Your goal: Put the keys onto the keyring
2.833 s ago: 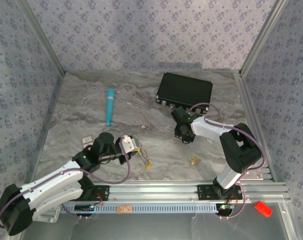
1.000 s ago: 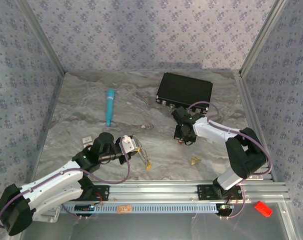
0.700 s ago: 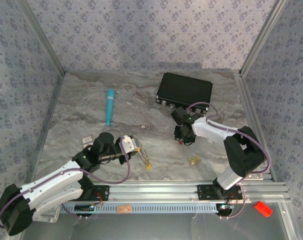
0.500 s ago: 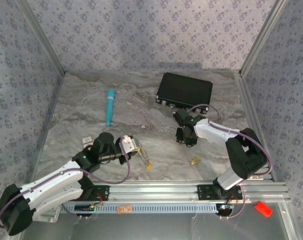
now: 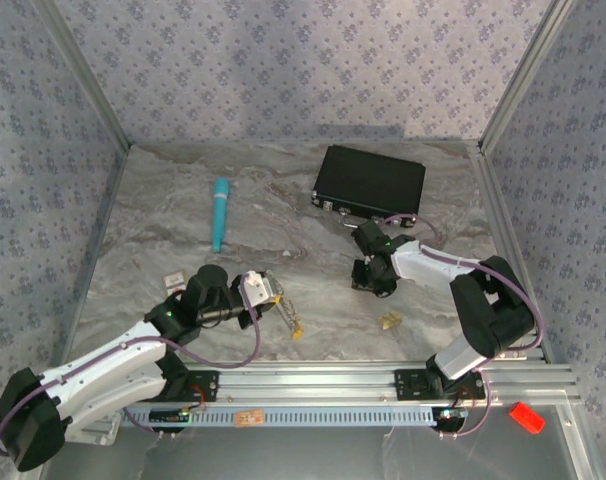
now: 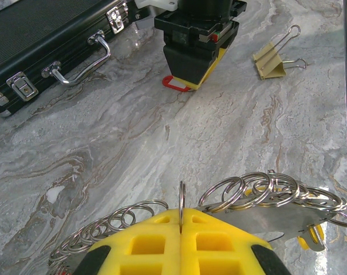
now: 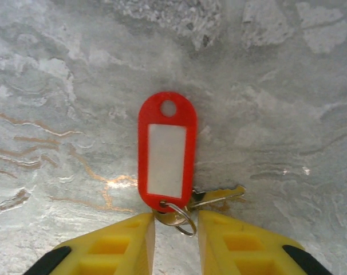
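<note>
My right gripper [image 7: 176,222] stands open low over the table, one yellow finger on each side of the small split ring and head of a brass key [image 7: 220,196] with a red tag [image 7: 166,152]. That key lies flat on the marble. In the left wrist view the red tag [image 6: 174,83] pokes out under the right gripper [image 6: 197,54]. My left gripper [image 6: 181,215] is shut on the keyring [image 6: 181,197], a thin wire loop held edge-on, with several small rings strung along a flat metal strip and a yellow tag [image 6: 314,236] hanging at its right end. From above, the left gripper [image 5: 275,298] sits near front centre.
A black case [image 5: 370,182] lies at the back right, just behind the right gripper [image 5: 369,284]. A teal tube [image 5: 219,213] rests at the back left. A yellow binder clip [image 5: 388,320] lies in front of the right gripper. A small whitish tag [image 5: 171,278] sits left of the left arm.
The right gripper has shifted slightly toward the near edge, so its fingers now straddle the red-tagged key's ring. The left arm and keyring have not moved.
</note>
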